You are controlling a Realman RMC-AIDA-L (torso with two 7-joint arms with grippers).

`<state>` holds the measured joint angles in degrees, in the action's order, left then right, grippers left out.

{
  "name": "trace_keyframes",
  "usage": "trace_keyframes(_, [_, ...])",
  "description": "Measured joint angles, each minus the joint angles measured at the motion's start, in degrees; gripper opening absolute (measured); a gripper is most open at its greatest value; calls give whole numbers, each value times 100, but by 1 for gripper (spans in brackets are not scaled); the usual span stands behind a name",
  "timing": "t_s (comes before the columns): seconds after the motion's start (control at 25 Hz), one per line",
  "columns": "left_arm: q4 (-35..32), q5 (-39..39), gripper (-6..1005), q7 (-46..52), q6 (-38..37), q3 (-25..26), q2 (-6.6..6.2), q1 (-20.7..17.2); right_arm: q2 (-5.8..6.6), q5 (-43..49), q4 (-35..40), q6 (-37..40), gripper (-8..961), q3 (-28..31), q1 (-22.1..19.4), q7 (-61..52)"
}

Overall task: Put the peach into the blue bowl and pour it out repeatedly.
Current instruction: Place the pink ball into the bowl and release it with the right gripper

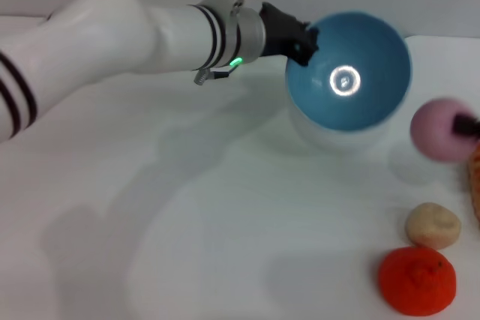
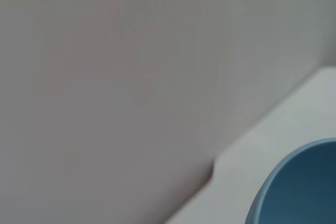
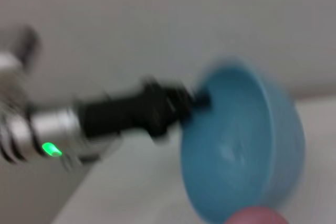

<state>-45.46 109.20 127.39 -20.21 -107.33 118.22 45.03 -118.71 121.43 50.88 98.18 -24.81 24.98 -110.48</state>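
Reaching in from the left, the left arm stretches across the white table (image 1: 187,207) toward the far side, green light glowing near its wrist. The left gripper (image 1: 302,44) is clamped on the left edge of the blue bowl (image 1: 352,73), one dark finger over the rim. The bowl is tipped hard so its open side faces the camera in the head view, and you can see straight down to a bright glare spot on its bottom. It looks lifted off the table, with a soft shadow underneath. Nothing is sitting inside it.

Over to the right of the bowl, the peach (image 1: 441,128) is near the right edge, apart from the bowl. The right gripper (image 1: 466,127) shows only as a dark tip touching the peach's right side, and it's gripping it.

Nearer to the robot on the right, a cream lumpy ball (image 1: 433,225) sits on the table, and just beside it, nearer still, a bumpy red-orange fruit (image 1: 417,281).
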Motion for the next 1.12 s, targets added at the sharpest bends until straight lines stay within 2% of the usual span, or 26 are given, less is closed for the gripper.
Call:
trace_keyframes(0.2, [47, 1627, -2, 1593, -731, 12, 38, 369, 5, -548, 306, 493, 40, 243, -15, -23])
trace_keyframes(0.36, [1, 2275, -2, 2475, -1487, 11, 58, 651, 10, -563, 262, 443, 41, 83, 116, -26])
trace_keyframes(0.52, [-189, 2287, -1, 2644, -1963, -58, 76, 710, 23, -540, -3, 43, 41, -485, 244, -11])
trace_keyframes(0.72, [-429, 2257, -1, 2850, -2043, -423, 77, 648, 29, -533, -437, -694, 41, -1036, 337, -5])
trace_keyframes(0.8, [-429, 2259, -1, 2858, -2046, -439, 76, 637, 30, -533, -619, -889, 41, -1135, 371, 31])
trace_keyframes(1.12, [-405, 2273, -1, 2873, -2013, -458, 77, 588, 33, -535, -945, -1093, 184, -1188, 389, 244])
